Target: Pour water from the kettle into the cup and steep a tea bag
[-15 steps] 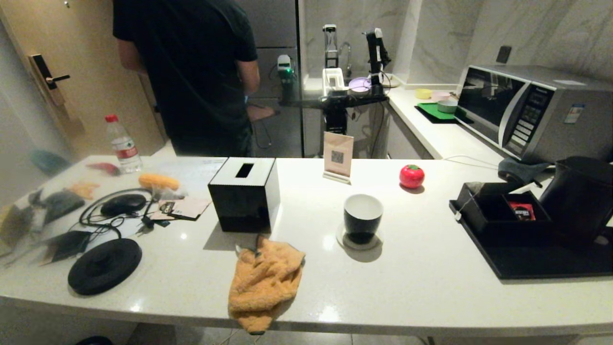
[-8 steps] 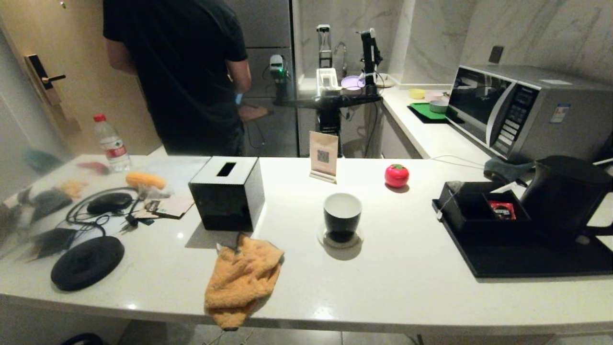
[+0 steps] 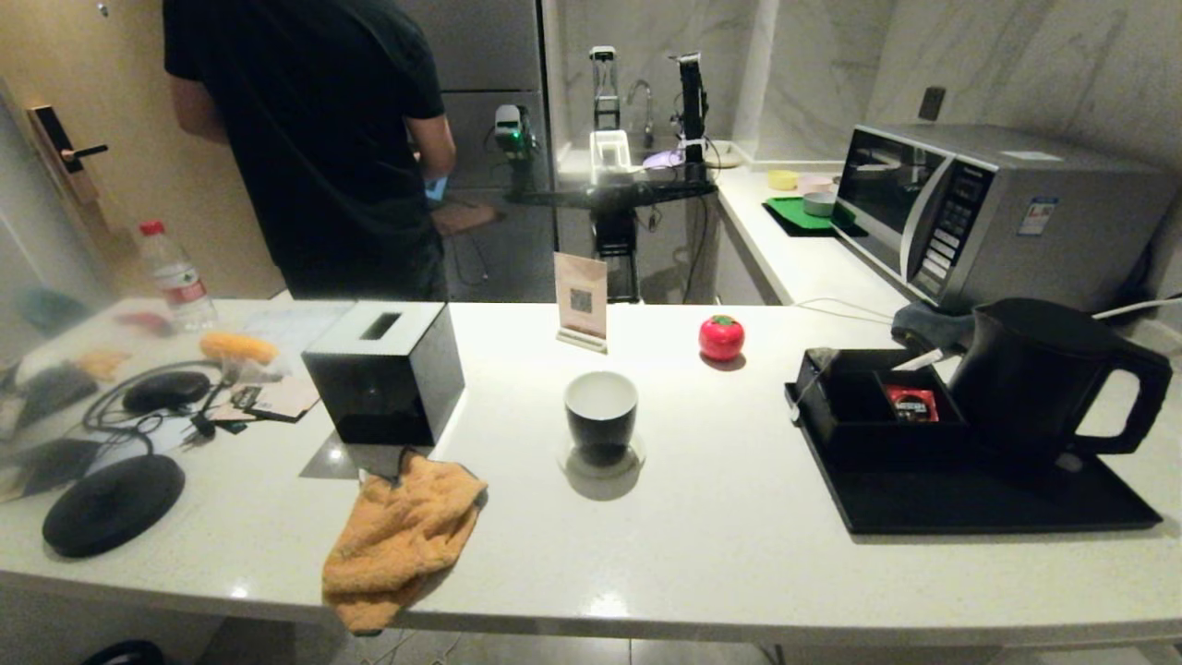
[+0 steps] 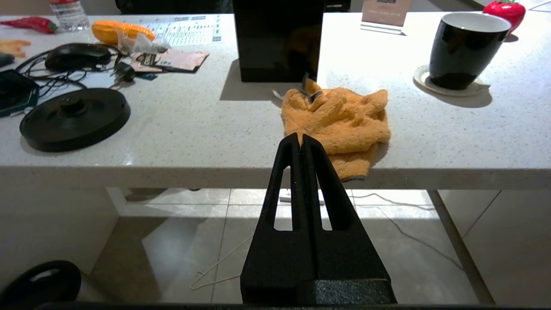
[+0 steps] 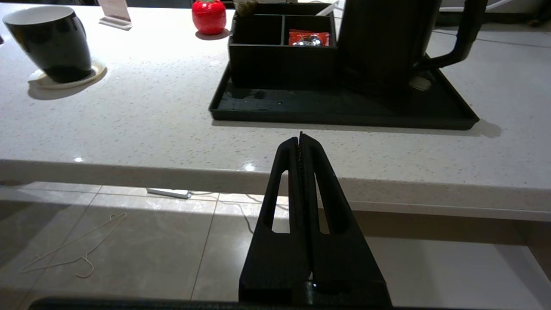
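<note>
We are flagging a spill risk: the kettle is sitting on the black tray, well apart from the cup on its coaster; its fill level is possibly high. Left gripper and right gripper are each shut, empty, pointing level toward the counter at its front edge.

I seem to be in a kitchenette: a silver box-shaped microwave on the white speckled stone counter, marble-look wall tiles beyond my jaws.
</note>
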Motion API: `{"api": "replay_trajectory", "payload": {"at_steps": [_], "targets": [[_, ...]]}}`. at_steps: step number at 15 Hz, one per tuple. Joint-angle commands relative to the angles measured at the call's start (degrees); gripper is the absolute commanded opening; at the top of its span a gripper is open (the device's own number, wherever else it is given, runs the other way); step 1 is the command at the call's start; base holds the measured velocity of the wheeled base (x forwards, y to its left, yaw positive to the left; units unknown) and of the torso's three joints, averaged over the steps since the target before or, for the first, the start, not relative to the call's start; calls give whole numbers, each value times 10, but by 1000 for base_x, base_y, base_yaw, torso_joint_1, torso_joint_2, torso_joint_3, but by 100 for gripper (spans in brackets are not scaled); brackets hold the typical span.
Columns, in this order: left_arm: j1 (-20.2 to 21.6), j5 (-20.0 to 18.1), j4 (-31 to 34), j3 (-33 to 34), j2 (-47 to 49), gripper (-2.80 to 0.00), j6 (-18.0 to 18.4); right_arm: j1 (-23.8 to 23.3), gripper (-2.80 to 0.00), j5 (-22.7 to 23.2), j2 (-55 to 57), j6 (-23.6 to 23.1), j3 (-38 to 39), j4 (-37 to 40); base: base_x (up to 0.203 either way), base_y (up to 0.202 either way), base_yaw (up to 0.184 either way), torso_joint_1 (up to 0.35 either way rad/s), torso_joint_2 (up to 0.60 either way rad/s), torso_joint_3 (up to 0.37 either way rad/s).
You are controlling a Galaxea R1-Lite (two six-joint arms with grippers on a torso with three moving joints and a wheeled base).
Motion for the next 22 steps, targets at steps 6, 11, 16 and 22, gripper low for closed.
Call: {"api": "replay_trajectory", "payload": {"at_steps": [6,11,16,22], "targets": [[0,0,0,0,0,-280,-1,0,-280,0,1,0,0,-1,0,0,0,0,0,0],[0,1,0,0,0,-280,-1,1,-280,0,1,0,0,-1,0,0,0,0,0,0],[0,0,0,0,0,-280,-1,1,-280,0,1,-4,0,-1,0,0,0,0,0,0],[0,0,0,0,0,-280,-1,1,-280,0,1,-34,-1,-8,0,0,0,0,0,0]]}}
